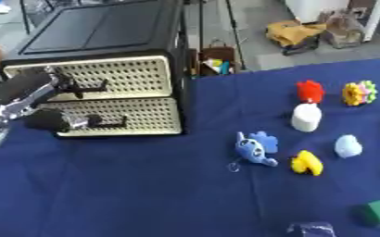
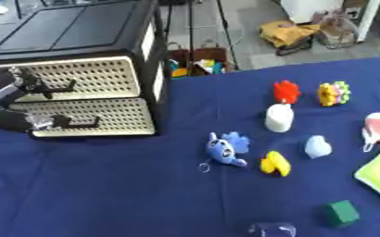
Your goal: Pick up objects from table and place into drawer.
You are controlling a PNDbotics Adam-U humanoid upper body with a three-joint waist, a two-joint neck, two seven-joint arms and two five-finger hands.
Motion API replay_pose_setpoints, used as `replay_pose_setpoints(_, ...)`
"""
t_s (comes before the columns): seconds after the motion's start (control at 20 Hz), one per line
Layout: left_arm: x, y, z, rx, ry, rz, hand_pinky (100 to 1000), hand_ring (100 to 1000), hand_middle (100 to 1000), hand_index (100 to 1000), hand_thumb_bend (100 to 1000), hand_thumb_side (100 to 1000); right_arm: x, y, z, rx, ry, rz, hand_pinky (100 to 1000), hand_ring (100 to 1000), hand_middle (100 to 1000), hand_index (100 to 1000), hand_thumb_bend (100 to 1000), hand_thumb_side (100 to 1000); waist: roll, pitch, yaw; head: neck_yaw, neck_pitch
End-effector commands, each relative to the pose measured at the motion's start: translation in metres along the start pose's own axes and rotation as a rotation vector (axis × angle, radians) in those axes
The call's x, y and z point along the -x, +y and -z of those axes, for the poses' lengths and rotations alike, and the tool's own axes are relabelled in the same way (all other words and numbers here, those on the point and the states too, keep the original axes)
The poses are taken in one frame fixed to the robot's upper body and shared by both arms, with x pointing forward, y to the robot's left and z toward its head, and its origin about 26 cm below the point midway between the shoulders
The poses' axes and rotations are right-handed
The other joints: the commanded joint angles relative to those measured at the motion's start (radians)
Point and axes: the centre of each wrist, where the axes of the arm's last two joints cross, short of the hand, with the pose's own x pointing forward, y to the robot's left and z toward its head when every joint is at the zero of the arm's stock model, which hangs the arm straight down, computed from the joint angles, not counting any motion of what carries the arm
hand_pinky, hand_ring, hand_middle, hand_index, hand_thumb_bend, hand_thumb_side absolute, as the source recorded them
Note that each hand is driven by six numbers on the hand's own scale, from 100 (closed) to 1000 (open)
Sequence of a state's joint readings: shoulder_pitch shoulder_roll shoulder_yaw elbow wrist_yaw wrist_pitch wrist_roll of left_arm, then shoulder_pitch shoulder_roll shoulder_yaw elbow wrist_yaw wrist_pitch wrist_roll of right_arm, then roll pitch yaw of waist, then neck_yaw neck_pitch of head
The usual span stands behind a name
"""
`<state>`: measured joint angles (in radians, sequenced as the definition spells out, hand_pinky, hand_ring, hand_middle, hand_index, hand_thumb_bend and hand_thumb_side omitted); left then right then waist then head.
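Left robot hand (image 1: 60,121) at drawer (image 1: 112,116) front, table's far-left corner, fingers curled by handle; grip unclear. Toys lie well right; blue plush (image 1: 254,149) nearest.

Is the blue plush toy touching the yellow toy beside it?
Apart. In the left eye view, blue cloth shows between the blue plush toy and the yellow toy.

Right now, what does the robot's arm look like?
Only the left arm shows, at the left edge by the drawer cabinet. It is a rounded black tube with a shiny silver metal joint section. The robot hand at its end is black with silvery parts. No cables or markings are clear. The right arm is out of view.
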<state>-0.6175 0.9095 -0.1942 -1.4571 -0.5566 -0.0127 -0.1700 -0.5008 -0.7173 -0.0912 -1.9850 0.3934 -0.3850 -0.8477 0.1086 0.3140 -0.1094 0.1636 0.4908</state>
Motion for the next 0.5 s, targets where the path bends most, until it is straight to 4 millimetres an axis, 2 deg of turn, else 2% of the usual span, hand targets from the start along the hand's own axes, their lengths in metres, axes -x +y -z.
replay_pose_setpoints(0.05,0.0053,0.0105,-0.0029,-0.006,0.025,0.026,100,100,309,590,581,703,-0.0018,-0.0032,0.0084,0.060,-0.054,0.035,572,715,683,713,100,1000,-0.006,-0.024,0.005,-0.001,0.001)
replay_pose_setpoints(0.2,0.0045,0.0096,-0.0043,0.029,0.036,0.018,100,100,254,601,576,697,-0.0016,-0.0039,0.0076,0.062,-0.051,0.032,573,715,682,712,100,1000,-0.007,-0.030,0.011,-0.003,0.011)
replay_pose_setpoints(0.5,0.0003,0.0107,-0.0062,0.081,0.060,-0.004,100,100,200,652,526,696,-0.0014,-0.0044,0.0064,0.066,-0.045,0.029,574,714,679,709,100,1000,-0.008,-0.043,0.020,-0.008,0.022)
